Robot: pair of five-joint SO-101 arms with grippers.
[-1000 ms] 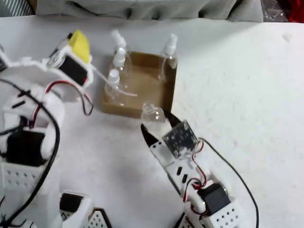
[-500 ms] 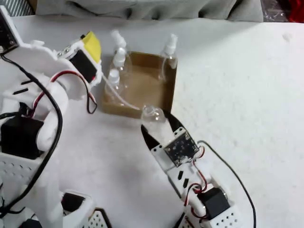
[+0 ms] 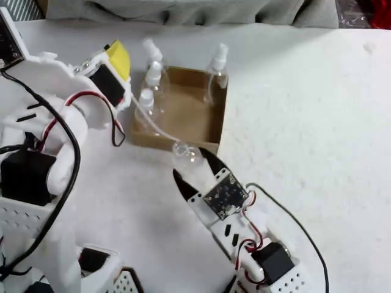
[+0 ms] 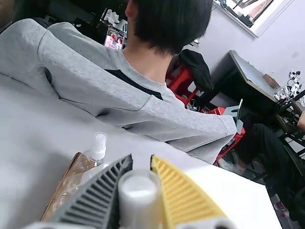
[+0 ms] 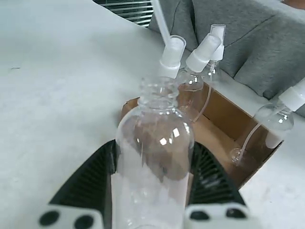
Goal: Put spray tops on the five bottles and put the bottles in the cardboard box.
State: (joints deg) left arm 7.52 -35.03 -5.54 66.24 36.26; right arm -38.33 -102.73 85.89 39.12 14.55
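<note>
Right gripper (image 3: 190, 165) clamped mid-body on uncapped bottle (image 3: 185, 154), touching cardboard box (image 3: 153, 139) near wall. Probably light, slick, squashable plastic: grip gently. Left gripper (image 4: 141, 160) pinches spray top (image 4: 139, 193) beside box.

Capped bottles (image 3: 217, 76) in box (image 3: 183, 113), open bottle (image 3: 185, 152) outside, spray top (image 4: 138, 195) gripped

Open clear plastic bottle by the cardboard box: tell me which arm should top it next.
Left, likely. The left gripper grips the white spray top, its thin tube slanting toward the mouth of the open clear plastic bottle. The right gripper is occupied holding that bottle.
</note>
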